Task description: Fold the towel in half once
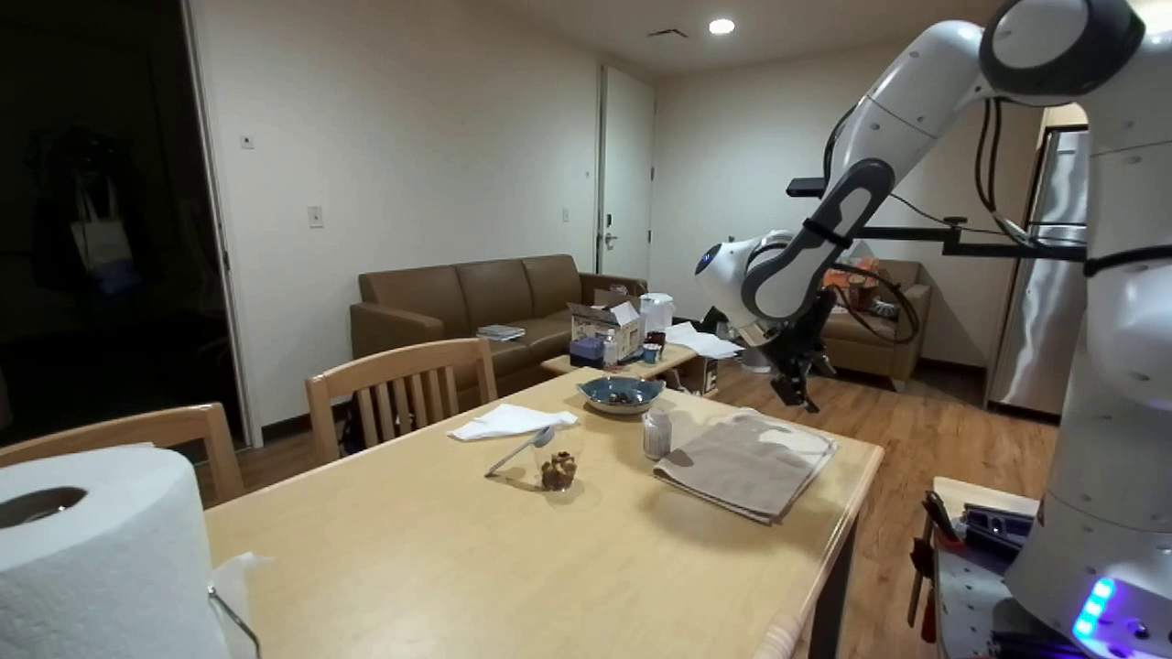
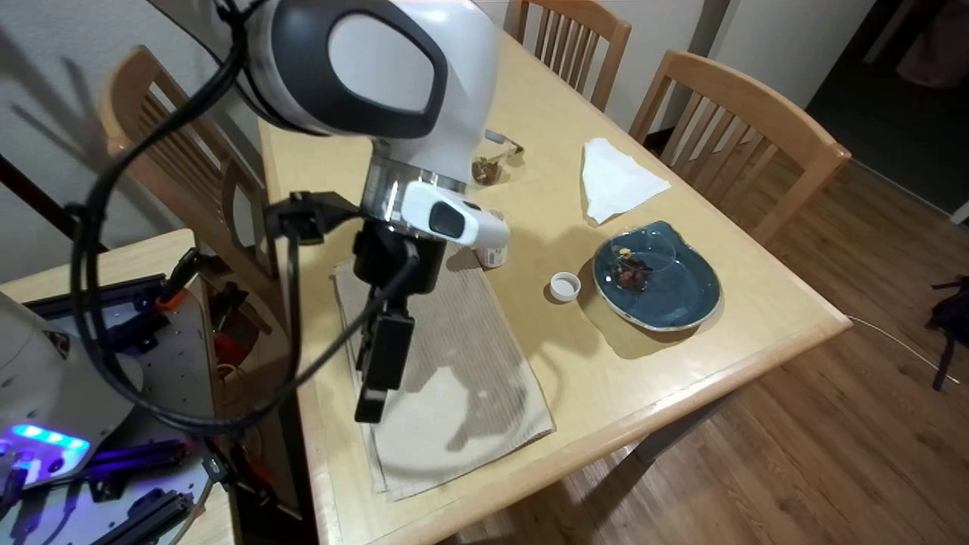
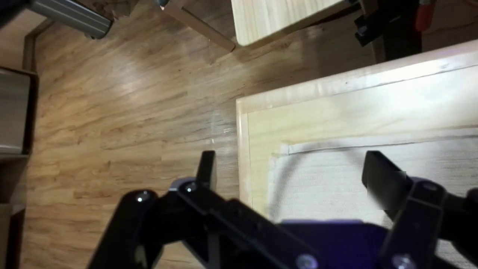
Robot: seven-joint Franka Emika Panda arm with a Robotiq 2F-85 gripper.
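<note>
Right now the towel (image 2: 469, 341) lies flat on the desk (image 1: 439, 558), close to one corner, and the edges of more than one layer show along a long side. Part of it is brightly lit, part in shadow. Over this end of the desk hangs the gripper (image 3: 295, 173), its fingers (image 3: 206, 166) spread well apart and clear of the towel. In the wrist view one finger stands against the wooden floor (image 3: 130, 149) and the other against the towel, with a towel corner showing between them.

Just beside the towel stands a small whitish jar (image 1: 656, 435); near it, in an exterior view, sits a white cap (image 2: 565, 287), then a blue dish (image 2: 689, 291) holding dark bits (image 2: 634, 274). Farther along are a white napkin (image 2: 617, 182) and a clear cup (image 1: 558, 462) of brown pieces, with a spoon (image 1: 519, 453) slanting at it; whether the two touch is hard to tell. A big paper roll (image 1: 92, 567) fills the foreground of an exterior view.
</note>
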